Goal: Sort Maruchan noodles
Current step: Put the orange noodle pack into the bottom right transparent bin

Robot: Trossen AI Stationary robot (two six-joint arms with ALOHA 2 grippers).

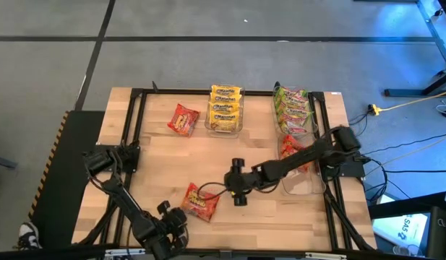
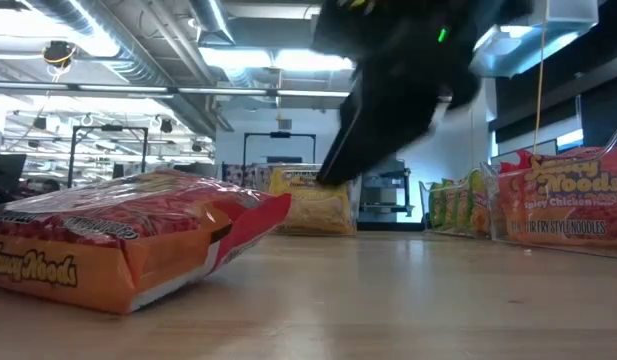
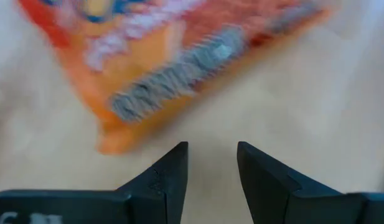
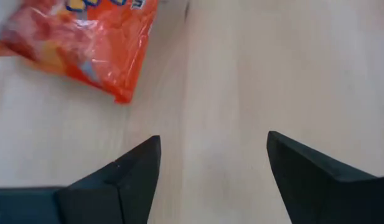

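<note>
A red-orange noodle packet (image 1: 199,202) lies flat on the table near its front edge; it also shows in the low view (image 2: 118,240). My left gripper (image 3: 211,146) hovers just near-left of it (image 1: 179,218), open, with the packet's edge (image 3: 179,68) ahead of its fingers and nothing between them. My right gripper (image 4: 213,140) is wide open and stands to the right of the packet (image 1: 238,195), above the wood; the packet's corner (image 4: 92,43) shows beyond its fingers. A second red-orange packet (image 1: 183,119) lies at the far left.
Yellow packets fill a clear bin (image 1: 225,108) at the far middle. Green packets (image 1: 293,107) and red-orange packets (image 1: 292,148) sit in bins along the right side. A black frame (image 1: 136,123) borders the table. Bare wood lies mid-table.
</note>
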